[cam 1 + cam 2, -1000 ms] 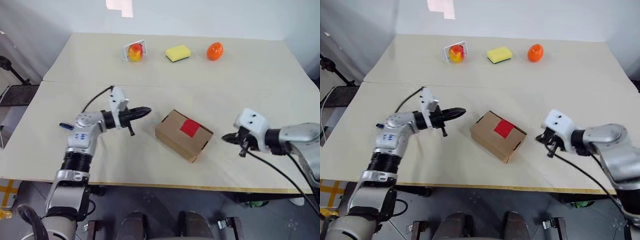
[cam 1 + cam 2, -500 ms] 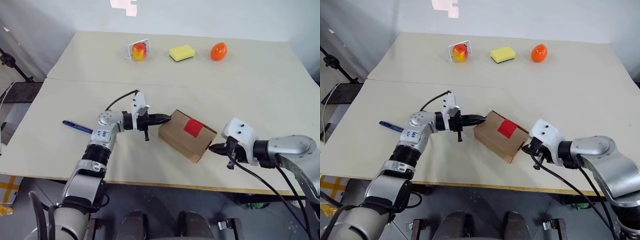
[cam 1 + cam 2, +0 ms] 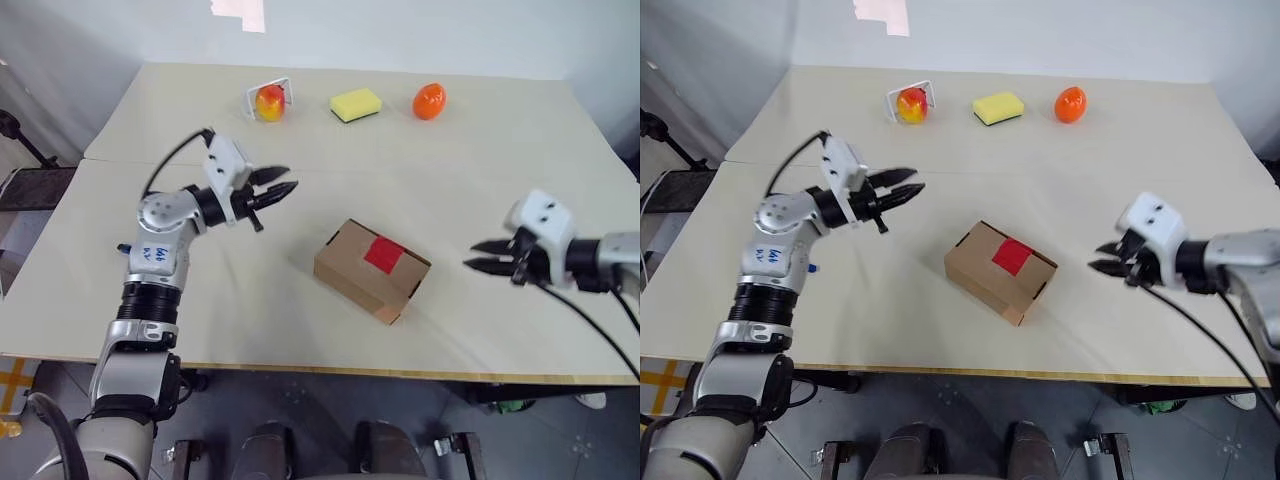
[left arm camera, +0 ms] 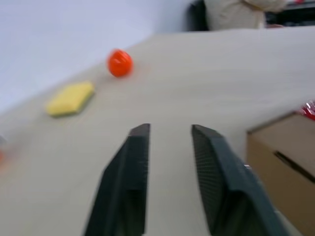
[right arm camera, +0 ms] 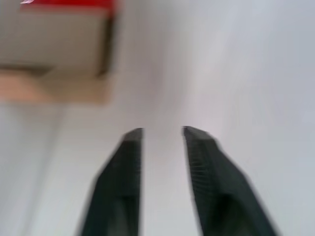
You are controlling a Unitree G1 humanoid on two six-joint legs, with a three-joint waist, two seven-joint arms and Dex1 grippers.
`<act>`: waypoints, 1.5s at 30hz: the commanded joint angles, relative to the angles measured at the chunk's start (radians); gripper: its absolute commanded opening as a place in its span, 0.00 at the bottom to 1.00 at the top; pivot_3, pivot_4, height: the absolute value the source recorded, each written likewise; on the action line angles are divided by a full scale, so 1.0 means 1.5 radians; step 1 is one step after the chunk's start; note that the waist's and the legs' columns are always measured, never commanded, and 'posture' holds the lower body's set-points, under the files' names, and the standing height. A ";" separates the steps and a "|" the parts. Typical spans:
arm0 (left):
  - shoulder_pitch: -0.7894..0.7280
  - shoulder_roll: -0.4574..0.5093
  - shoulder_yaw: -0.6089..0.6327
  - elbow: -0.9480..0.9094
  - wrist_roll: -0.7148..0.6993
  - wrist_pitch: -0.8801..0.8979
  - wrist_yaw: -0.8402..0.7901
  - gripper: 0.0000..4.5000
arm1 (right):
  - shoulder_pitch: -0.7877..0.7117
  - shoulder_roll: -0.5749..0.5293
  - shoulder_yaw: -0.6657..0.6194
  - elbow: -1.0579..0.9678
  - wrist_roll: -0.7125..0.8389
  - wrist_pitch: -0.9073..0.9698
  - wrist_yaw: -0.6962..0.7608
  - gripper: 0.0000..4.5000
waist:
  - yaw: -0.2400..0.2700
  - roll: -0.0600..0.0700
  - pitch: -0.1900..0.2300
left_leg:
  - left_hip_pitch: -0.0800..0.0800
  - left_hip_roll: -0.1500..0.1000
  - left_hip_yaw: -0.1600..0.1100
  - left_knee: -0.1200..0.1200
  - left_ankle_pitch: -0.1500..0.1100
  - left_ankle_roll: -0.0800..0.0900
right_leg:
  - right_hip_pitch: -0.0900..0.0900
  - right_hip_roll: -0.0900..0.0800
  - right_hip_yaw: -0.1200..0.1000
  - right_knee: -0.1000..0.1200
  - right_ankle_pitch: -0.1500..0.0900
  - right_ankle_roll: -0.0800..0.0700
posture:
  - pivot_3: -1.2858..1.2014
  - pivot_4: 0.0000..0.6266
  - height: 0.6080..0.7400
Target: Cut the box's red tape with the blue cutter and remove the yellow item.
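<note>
The box (image 3: 360,275), a brown carton, lies at the middle of the table with the red tape (image 3: 383,255) on its top. My left gripper (image 3: 288,179) hovers to the box's left and a little behind it, open and empty. My right gripper (image 3: 470,254) is to the box's right, clear of it, also open and empty. Only a sliver of the blue cutter (image 3: 122,248) peeks out beside my left forearm, near the table's left edge. The yellow item is visible. The left wrist view catches a box corner (image 4: 283,162); the right wrist view shows the box (image 5: 54,49) beyond the open fingers.
Along the table's far edge sit a red-yellow fruit in a white holder (image 3: 268,102), a yellow sponge (image 3: 356,104) and an orange egg-shaped fruit (image 3: 429,101). A seam between two tabletops (image 3: 420,172) runs across behind the box.
Half a second ago both grippers were shut with their tips at the box's two ends. Both have since drawn back, risen and opened. The box stays where it was.
</note>
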 commanded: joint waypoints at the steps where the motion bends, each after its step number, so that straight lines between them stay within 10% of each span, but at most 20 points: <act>1: 0.040 0.034 0.056 -0.142 -0.023 0.109 0.074 0.62 | -0.053 0.038 0.002 0.103 -0.006 -0.138 0.052 0.66 | -0.007 0.000 0.000 | 0.000 0.000 -0.001 0.000 0.000 0.000 | 0.000 0.000 0.000 0.000 0.000 0.000 | 0.52 0.24 1.00; 7: 0.225 0.053 0.184 -0.429 -0.070 0.296 0.202 1.00 | -0.170 0.133 0.063 0.384 -0.072 -0.355 0.126 1.00 | -0.022 0.000 0.000 | 0.000 0.002 -0.005 -0.001 0.000 0.000 | 0.000 -0.001 0.000 0.000 0.000 0.000 | 0.52 0.24 1.00; 19: 0.579 -0.226 0.418 -0.772 -0.130 0.299 0.465 1.00 | -0.305 0.224 0.031 0.661 -0.066 -0.387 0.211 1.00 | -0.018 0.000 0.000 | 0.000 0.001 -0.009 0.000 0.000 0.001 | 0.004 -0.004 -0.003 0.000 0.000 0.000 | 0.52 0.24 1.00; 24: 0.769 -0.436 0.422 -0.877 -0.171 0.210 0.537 1.00 | -0.327 0.228 0.026 0.712 -0.070 -0.428 0.281 1.00 | -0.015 -0.001 0.001 | 0.001 0.000 -0.009 0.000 -0.001 0.002 | 0.006 -0.005 -0.002 -0.002 0.000 0.000 | 0.52 0.24 1.00; 33: 0.786 -0.472 0.279 -0.899 -0.200 0.259 0.834 1.00 | -0.370 0.230 0.029 0.758 -0.101 -0.451 0.278 1.00 | -0.009 0.002 0.001 | 0.008 0.001 -0.008 0.000 0.000 0.003 | 0.014 -0.005 0.000 -0.005 0.001 0.000 | 0.52 0.24 1.00; 45: 0.483 -0.358 0.262 -0.698 -0.210 0.496 0.993 1.00 | -0.326 0.239 0.020 0.672 -0.093 -0.406 0.264 1.00 | -0.004 0.002 0.001 | 0.008 0.000 -0.008 0.000 0.000 0.002 | 0.013 -0.004 -0.001 -0.004 0.001 0.000 | 0.52 0.24 1.00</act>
